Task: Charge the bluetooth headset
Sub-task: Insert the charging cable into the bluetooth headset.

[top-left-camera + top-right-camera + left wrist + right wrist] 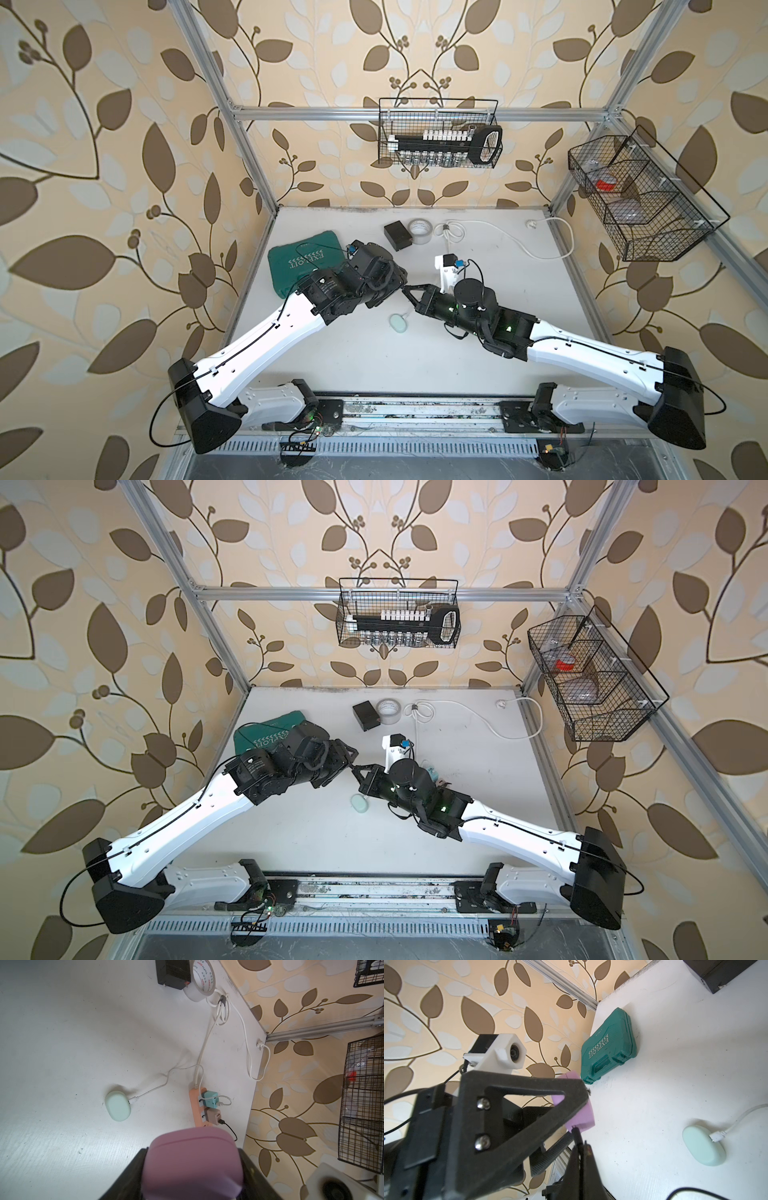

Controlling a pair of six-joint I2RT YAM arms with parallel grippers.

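The pink rounded plastic headset case [193,1167] is held clear of the white bench [62,1064], above its middle, clamped between the jaws of the left pincer [193,1155]. The right pincer [409,289] is closed on the black cable plug [576,1133], whose tip touches the case's end; whether it is seated cannot be told. For a clean insertion, the left pincer should hold the case rigid while the right advances the plug straight along the port's axis, without side load. The black cable [230,1129] needs slack. The case's long axis appears to lie across the left jaws, roughly level, with its port face turned toward the right pincer.
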